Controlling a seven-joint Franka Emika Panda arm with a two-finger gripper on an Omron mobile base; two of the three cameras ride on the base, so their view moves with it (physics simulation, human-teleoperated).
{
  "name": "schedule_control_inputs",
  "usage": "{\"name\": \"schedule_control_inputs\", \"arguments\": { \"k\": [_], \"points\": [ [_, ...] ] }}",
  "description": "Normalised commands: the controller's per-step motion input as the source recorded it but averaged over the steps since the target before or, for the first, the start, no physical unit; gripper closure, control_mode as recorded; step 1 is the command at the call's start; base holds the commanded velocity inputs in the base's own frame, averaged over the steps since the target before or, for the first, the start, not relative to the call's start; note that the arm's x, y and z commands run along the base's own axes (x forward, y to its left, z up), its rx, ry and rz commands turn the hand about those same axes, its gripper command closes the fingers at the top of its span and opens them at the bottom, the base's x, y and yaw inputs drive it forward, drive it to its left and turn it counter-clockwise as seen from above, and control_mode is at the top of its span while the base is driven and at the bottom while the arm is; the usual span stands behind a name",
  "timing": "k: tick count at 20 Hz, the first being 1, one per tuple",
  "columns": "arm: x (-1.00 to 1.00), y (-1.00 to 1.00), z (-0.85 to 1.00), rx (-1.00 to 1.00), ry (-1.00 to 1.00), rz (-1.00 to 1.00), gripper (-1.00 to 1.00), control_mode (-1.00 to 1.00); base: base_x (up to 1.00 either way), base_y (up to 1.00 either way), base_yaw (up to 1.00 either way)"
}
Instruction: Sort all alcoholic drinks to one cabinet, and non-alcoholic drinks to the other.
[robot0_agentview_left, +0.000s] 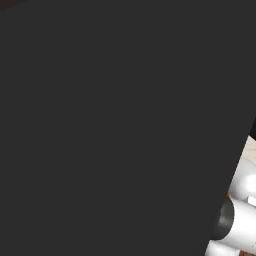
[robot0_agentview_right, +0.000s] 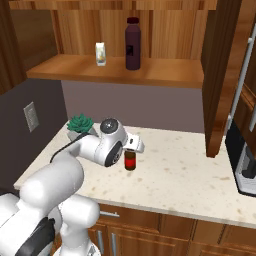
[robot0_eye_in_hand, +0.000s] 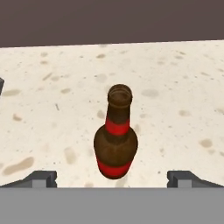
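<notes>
1. Gripper (robot0_eye_in_hand: 112, 179) hangs above the counter (robot0_eye_in_hand: 183, 87), its arm bent low and reaching forward.
2. Jaws spread wide, grasping nothing.
3. Beer bottle (robot0_eye_in_hand: 116, 138) stands upright beyond the fingertips (robot0_eye_in_hand: 41, 178), untouched.

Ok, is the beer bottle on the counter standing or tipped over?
Standing. The beer bottle sits base down on the counter with its neck pointing up in the hand view; the right base view shows its body upright too.
</notes>
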Motion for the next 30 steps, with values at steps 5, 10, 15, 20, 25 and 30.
{"name": "schedule_control_inputs", "arguments": {
  "k": [5, 10, 15, 20, 25, 30],
  "points": [
    [0.14, -0.03, -0.17, 0.00, 0.00, 0.00, -1.00, -1.00, 0.00, 0.00, 0.00],
    [0.16, -0.05, -0.10, 0.00, 0.00, 0.00, -1.00, -1.00, 0.00, 0.00, 0.00],
    [0.16, -0.06, -0.09, 0.00, 0.00, 0.00, -1.00, -1.00, 0.00, 0.00, 0.00],
    [0.16, -0.04, -0.04, 0.00, 0.00, 0.00, -1.00, -1.00, 0.00, 0.00, 0.00],
    [0.13, -0.02, 0.00, 0.00, -0.01, 0.00, -1.00, -1.00, 0.00, 0.00, 0.00],
    [0.10, -0.02, -0.02, 0.00, 0.00, 0.00, -1.00, -1.00, 0.00, 0.00, 0.00]
  ]
}}
